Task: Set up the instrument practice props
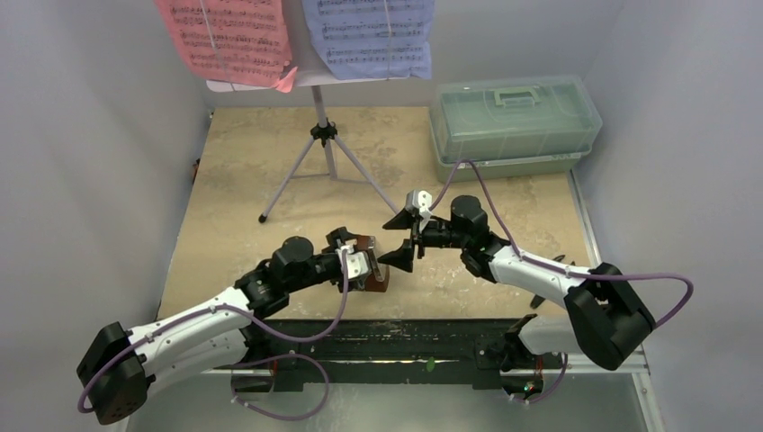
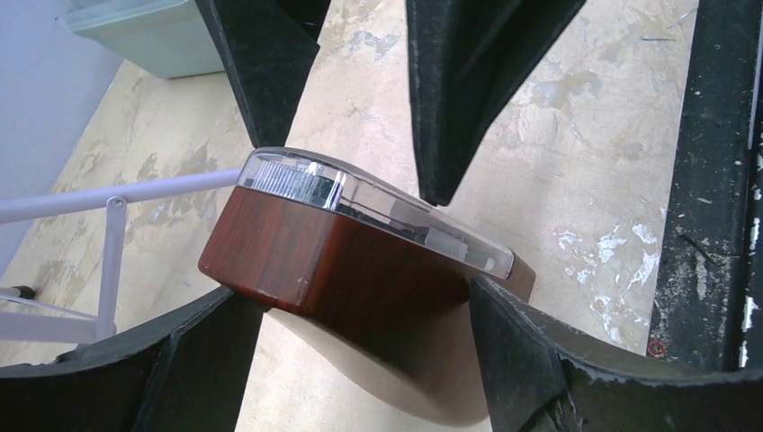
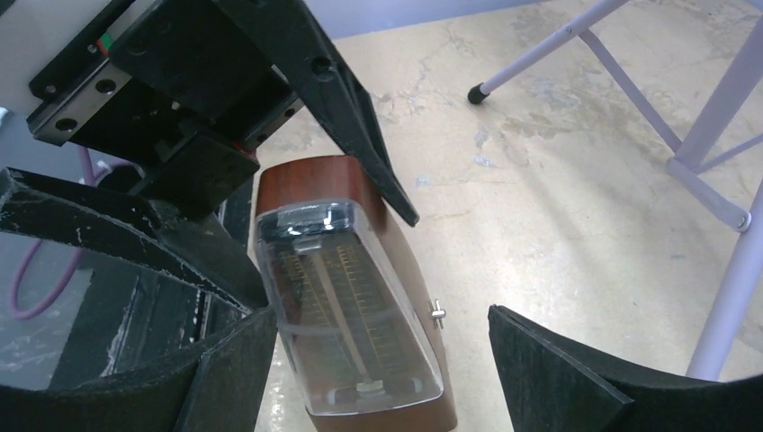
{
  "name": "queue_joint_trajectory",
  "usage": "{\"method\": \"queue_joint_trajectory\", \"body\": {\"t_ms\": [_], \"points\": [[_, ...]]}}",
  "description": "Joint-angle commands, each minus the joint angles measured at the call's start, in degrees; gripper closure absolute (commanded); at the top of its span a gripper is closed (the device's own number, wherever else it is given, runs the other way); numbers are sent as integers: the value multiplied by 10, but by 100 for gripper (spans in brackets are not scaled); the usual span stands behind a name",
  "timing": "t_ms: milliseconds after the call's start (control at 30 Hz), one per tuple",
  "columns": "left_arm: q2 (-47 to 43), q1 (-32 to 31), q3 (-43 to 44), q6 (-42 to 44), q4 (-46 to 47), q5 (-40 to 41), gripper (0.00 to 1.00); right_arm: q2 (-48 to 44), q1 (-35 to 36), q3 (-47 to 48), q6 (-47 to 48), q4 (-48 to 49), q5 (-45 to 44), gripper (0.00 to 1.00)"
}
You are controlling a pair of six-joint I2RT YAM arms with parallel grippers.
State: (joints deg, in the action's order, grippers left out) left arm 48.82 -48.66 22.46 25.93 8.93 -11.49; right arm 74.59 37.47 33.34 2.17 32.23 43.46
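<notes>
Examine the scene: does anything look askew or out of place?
No: the small brown wooden pyramid metronome is upright, gripped between the fingers of the left pincer while standing on its base.

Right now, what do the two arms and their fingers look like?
Both arms match: the left arm and right arm have white link shells between bulky black joint housings, with a thin purple cable looping along each. The fingers are matte black wedges tapering to points, scuffed with pale scratches along their edges.
</notes>
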Motion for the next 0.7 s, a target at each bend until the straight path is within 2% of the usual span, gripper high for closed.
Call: {"method": "queue_joint_trajectory", "body": {"t_ms": [0,200,533,667], "points": [[-3,-7,2,16,-32,-7,25,7,-11,5,-26,25,55,11],[14,-7,9,25,-33,-5,40,27,-9,10,-25,25,48,10],[26,-7,19,35,-40,-8,58,48,-5,13,-31,41,50,11],[28,-7,21,37,-43,-8,61,53,-1,15,-31,37,49,12]]}}
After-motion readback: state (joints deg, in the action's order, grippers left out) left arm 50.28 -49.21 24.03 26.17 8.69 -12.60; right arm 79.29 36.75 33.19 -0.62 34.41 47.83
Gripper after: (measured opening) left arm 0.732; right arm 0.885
